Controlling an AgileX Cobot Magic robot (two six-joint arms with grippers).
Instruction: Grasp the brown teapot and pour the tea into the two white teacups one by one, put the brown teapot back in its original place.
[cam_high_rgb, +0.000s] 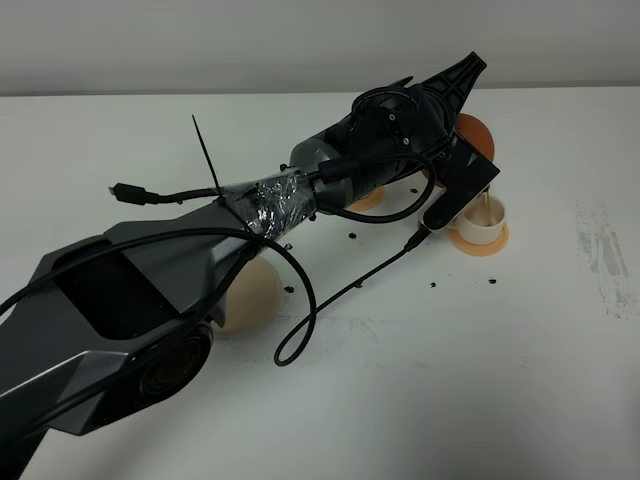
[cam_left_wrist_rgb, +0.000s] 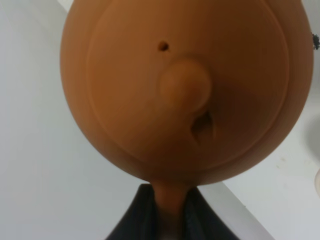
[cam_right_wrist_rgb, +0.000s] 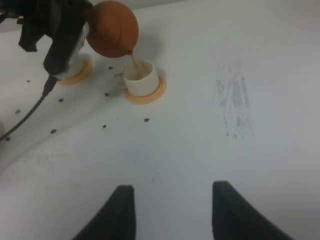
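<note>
The left hand (cam_left_wrist_rgb: 169, 216) pinches the loop handle of the brown teapot (cam_left_wrist_rgb: 175, 85) and holds it tipped in the air, spout over a white teacup (cam_right_wrist_rgb: 141, 77) that stands on an orange coaster (cam_right_wrist_rgb: 150, 96) on the tabletop (cam_right_wrist_rgb: 225, 150). A thin stream of tea (cam_right_wrist_rgb: 134, 61) runs from spout to cup. The beige saucer (cam_high_rgb: 255, 295) lies partly under the left arm, well apart from the teapot, while the right hand (cam_right_wrist_rgb: 172, 212) hangs over the tabletop, fingers spread, holding nothing.
</note>
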